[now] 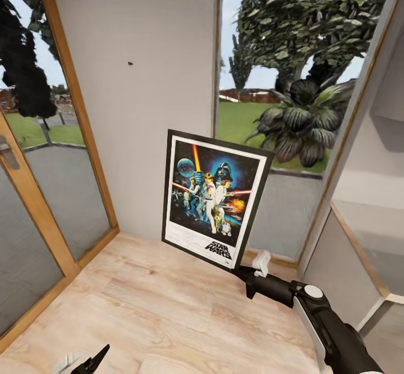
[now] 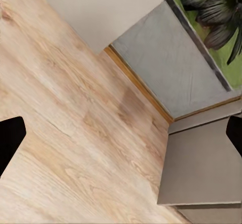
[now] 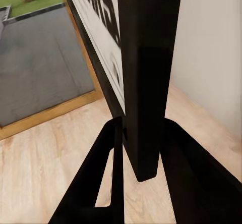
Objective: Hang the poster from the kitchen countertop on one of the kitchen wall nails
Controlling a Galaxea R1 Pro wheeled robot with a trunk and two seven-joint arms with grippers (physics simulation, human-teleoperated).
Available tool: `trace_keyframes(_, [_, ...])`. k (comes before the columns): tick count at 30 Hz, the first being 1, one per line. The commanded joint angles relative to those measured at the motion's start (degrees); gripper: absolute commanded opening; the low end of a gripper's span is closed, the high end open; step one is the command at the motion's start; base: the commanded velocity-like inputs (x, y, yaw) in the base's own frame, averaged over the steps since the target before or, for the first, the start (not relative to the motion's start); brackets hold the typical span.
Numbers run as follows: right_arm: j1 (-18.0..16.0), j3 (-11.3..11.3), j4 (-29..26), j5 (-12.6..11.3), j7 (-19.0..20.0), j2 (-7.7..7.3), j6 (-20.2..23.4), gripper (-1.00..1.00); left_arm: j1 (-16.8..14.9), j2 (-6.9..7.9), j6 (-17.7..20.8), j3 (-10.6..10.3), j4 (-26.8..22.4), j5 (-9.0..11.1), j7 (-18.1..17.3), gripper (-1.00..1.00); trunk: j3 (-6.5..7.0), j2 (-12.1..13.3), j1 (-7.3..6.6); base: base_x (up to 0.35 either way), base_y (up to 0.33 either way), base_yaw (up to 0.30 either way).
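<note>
Right tool point(image 3: 143, 148) clamps the black-framed Star Wars poster point(image 1: 212, 204) at its lower corner, held below the tiny dark wall nail point(image 1: 130, 63). Left tool point(image 2: 121, 133) fingers stand wide apart, holding nothing.

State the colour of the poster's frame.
Black, clearest in the head view on the poster.

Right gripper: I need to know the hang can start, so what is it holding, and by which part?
The right gripper holds the poster, clamped on its frame at the lower right corner.
</note>
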Motion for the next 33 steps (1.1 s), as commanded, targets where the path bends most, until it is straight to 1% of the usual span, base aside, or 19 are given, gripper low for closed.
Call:
trace_keyframes(1, [-0.1,0.1,0.0,-0.7,0.2,-0.04,0.7,-1.0,-0.1,0.05,-0.4,-0.5,0.1,0.4,-0.1,1.0,-0.13,-0.1,0.07,0.332,0.071,0.008])
trace_keyframes(5, [-0.1,0.1,0.0,-0.7,0.2,-0.04,0.7,-1.0,-0.1,0.05,-0.4,-0.5,0.1,0.4,-0.1,1.0,-0.08,-0.1,0.07,0.279,0.069,0.141])
trace_keyframes(12, [-0.1,0.2,0.0,-0.7,0.2,-0.04,0.8,-1.0,-0.1,0.05,-0.4,-0.5,0.1,0.4,0.0,1.0,0.07,-0.1,0.07,0.066,0.022,0.254])
trace_keyframes(17, [-0.1,0.2,0.0,-0.7,0.2,-0.04,0.8,-1.0,-0.1,0.05,-0.4,-0.5,0.1,0.4,0.0,1.0,0.19,-0.1,0.07,0.187,0.156,0.246])
trace_keyframes(33, [-0.1,0.2,0.0,-0.7,0.3,-0.04,0.7,-1.0,-0.1,0.05,-0.4,-0.5,0.0,0.4,-0.1,1.0,0.21,-0.1,0.07,0.24,0.206,0.016])
